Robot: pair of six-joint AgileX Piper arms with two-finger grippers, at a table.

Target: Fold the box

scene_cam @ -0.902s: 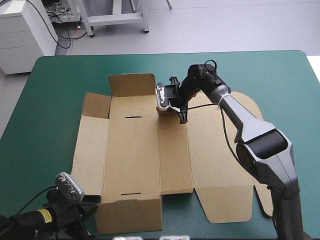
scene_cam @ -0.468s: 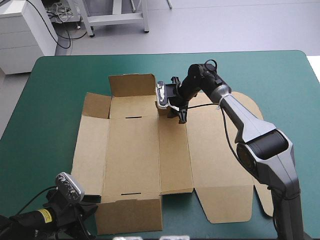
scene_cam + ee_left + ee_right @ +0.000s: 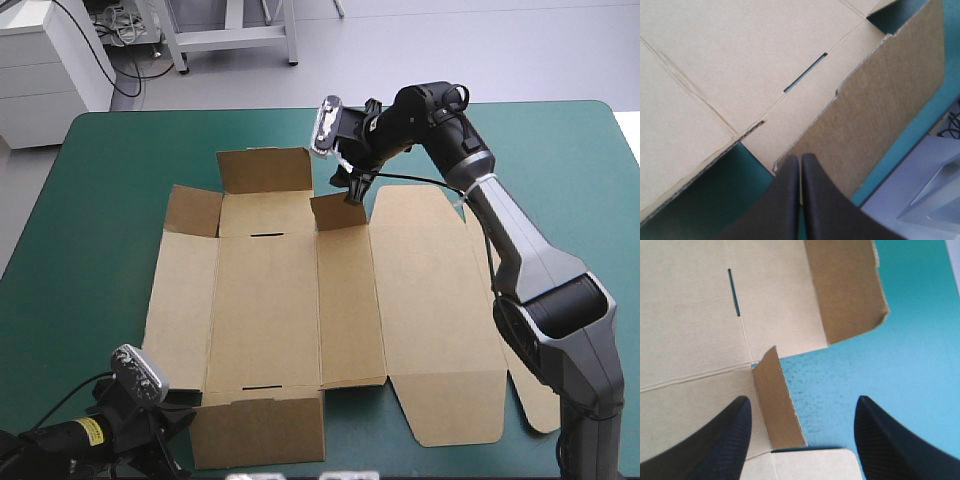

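Fold-the-box trial: the brown box [image 3: 270, 300] is lying opened out flat across the middle of the teal-green cover [image 3: 120, 180], its long panels running from 12 to 6 o'clock.

The right arm is coming in from the table's 4 o'clock side. Its upper link is rising over the bare cover right of the sheet, and its forearm is stretching on toward 12 o'clock. The wrist is turning back down over the board's far edge, at about 1 o'clock from the box's centre.

The right gripper [image 3: 352, 188] is hanging just over a small tab [image 3: 338, 212], which is standing up from the far end of the narrow middle panel. The black fingers are spread wide and gripping nothing. In the right wrist view the tab is sitting between them, nearer one finger, with bare cover alongside. Whether a fingertip is touching the tab cannot be told.

At 11 o'clock the far flap [image 3: 265, 170] is tilting upward, and at 10 o'clock a corner flap [image 3: 193, 210] is lifting off the cover. At 6 o'clock the near flap [image 3: 258, 428] is standing as a low wall.

The left arm is crouching low at the table's 7 o'clock corner. The left gripper [image 3: 800, 165] is pinched together to a single point and carrying nothing. It is aiming at the near flap's end, with a narrow slot [image 3: 805, 74] lying ahead of it in the board.
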